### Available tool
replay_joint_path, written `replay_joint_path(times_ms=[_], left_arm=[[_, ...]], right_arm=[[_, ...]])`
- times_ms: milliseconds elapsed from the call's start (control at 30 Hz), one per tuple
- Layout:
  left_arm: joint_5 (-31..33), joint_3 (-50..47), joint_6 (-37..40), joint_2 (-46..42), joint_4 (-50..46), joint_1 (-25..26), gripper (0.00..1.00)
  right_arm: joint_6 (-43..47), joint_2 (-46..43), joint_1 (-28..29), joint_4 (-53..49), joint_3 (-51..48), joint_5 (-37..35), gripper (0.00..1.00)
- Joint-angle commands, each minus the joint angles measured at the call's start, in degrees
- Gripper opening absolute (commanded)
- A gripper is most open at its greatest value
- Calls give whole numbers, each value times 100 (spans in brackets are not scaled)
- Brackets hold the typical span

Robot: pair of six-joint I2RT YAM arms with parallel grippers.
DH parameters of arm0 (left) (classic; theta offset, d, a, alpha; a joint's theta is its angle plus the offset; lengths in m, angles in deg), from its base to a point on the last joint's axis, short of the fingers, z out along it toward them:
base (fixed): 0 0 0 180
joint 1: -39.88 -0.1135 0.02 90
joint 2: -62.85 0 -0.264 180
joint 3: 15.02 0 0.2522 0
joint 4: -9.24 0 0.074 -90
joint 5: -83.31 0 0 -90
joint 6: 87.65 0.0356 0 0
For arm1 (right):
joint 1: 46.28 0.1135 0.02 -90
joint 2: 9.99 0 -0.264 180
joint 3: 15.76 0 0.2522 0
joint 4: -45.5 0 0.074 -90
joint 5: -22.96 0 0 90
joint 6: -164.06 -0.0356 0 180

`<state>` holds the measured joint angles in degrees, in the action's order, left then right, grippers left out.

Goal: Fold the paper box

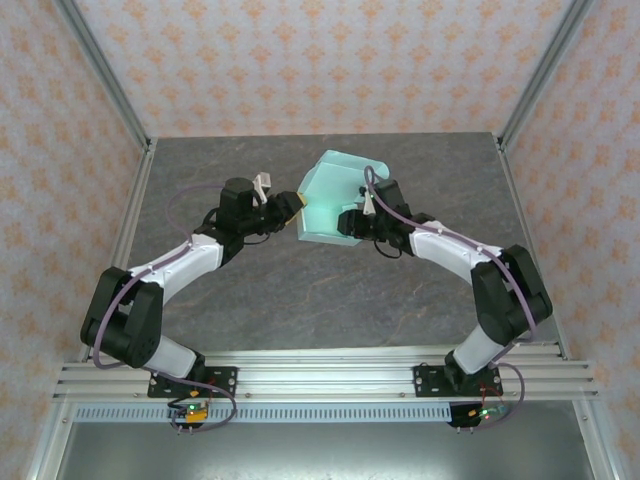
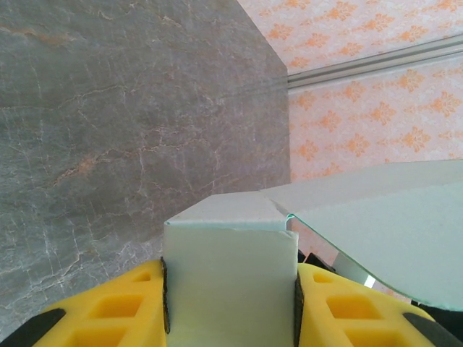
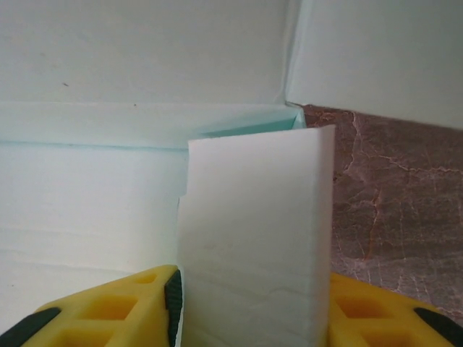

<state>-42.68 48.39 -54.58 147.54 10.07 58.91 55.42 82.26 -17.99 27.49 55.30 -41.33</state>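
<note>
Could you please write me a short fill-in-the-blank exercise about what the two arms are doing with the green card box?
The number of tools clamping the pale mint-green thin card paper box is ____. The left tool and the right tool both have fingers coloured ____. The stone-patterned table is ____ in colour.
Missing words: two; yellow; grey.

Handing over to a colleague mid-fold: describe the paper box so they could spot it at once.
On the grey stone-look table, look toward the far middle. The paper box is the partly folded card between the left gripper and the right gripper, each pinching a flap. Its pale mint green sets it apart from the grey surface and the black, yellow-tipped grippers.
</note>
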Motion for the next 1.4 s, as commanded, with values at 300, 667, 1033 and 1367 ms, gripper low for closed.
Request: replay_joint_path(times_ms=[300,667,1033,1367], left_arm=[[44,33,405,16,-118,65,36],[16,-69,348,56,-61,66,36],[-110,-25,100,158,192,66,35],[-189,-68,-73,130,416,66,35]], right_arm=[[75,-153,10,-110,3,-662,56],[-13,-417,-96,38,-61,-312,48],[-374,-530,-151,416,-474,-181,46],[-413,-372,-175,675,-505,46,32]])
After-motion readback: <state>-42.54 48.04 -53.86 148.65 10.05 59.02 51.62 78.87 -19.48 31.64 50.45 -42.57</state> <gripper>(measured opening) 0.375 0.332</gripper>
